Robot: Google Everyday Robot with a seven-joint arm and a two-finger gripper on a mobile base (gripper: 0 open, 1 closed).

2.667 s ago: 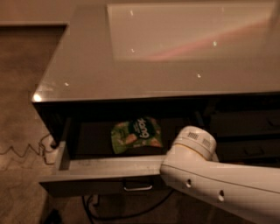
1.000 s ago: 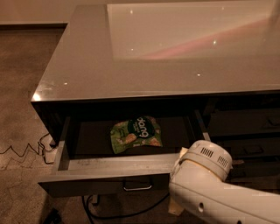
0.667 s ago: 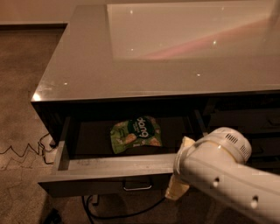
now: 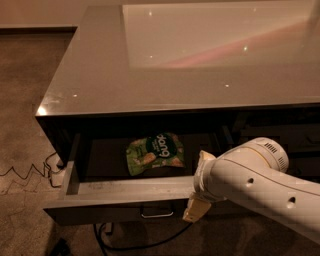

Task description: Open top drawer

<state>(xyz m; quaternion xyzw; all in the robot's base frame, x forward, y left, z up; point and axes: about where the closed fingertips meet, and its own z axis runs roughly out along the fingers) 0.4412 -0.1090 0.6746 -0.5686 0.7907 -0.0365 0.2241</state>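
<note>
A grey, glossy countertop (image 4: 95,75) dominates a dimly lit room, with a pale rectangle of reflected light (image 4: 210,25) on its far half, crossed by a pinkish streak and dotted with small glints. Dark cabinet fronts (image 4: 300,132) sit under its edge at right. A mottled brown floor (image 4: 22,100) runs along the left to a light wall (image 4: 35,12). A thin zigzag cable (image 4: 22,171) and a black cord (image 4: 145,246) lie on the floor. The gripper (image 4: 196,210) hangs low before the cabinet, right of centre.

Dim, warm lighting. A broad pale reflection with small bright specks covers the bench top (image 4: 100,75) toward its far right corner. The top drawer (image 4: 125,189) under the front edge lies in deep shadow. The gripper (image 4: 196,210), at the drawer's front, shows pale.
</note>
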